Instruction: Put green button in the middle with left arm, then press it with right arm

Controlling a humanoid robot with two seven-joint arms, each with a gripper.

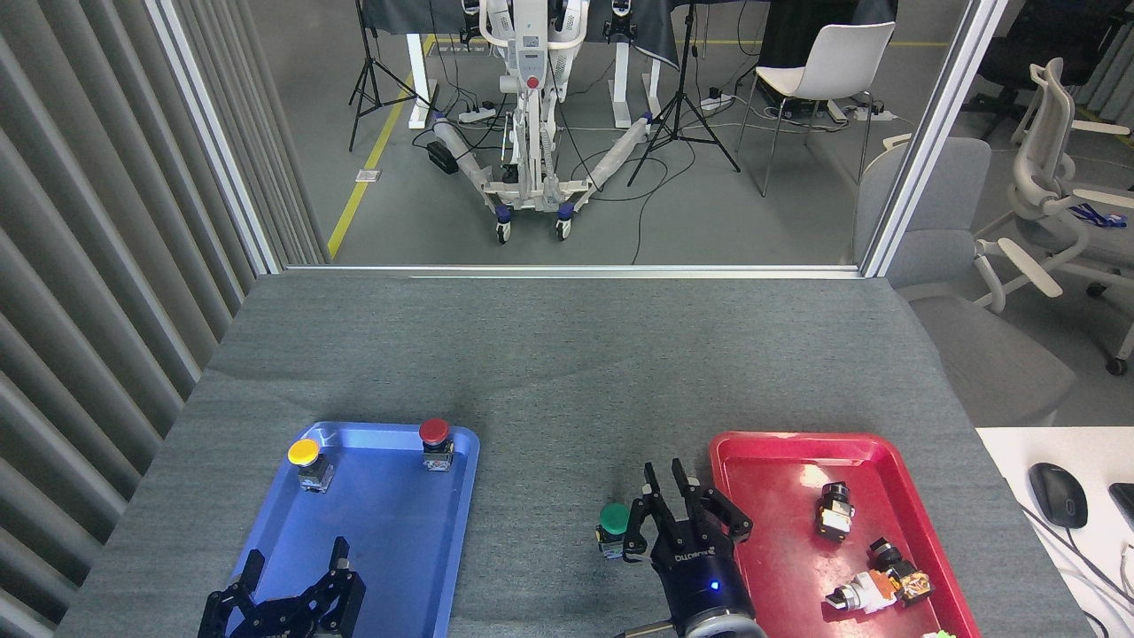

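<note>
The green button (613, 521) stands upright on the bare grey tabletop of the middle (549, 496), between the two trays, with its dark-green cap fully in view. My right gripper (664, 470) is just to its right, beside the red tray's left rim and apart from the cap. Its fingers are drawn close together with nothing between them. At the bottom left, over the near end of the blue tray (381, 540), my left gripper (297, 558) is open and empty.
The blue tray holds a yellow-capped button (305, 458) and a red-capped button (434, 438) at its far end. The red tray (780, 443) on the right holds several small switch parts (834, 511). A computer mouse (1058, 494) lies on a white desk at the far right.
</note>
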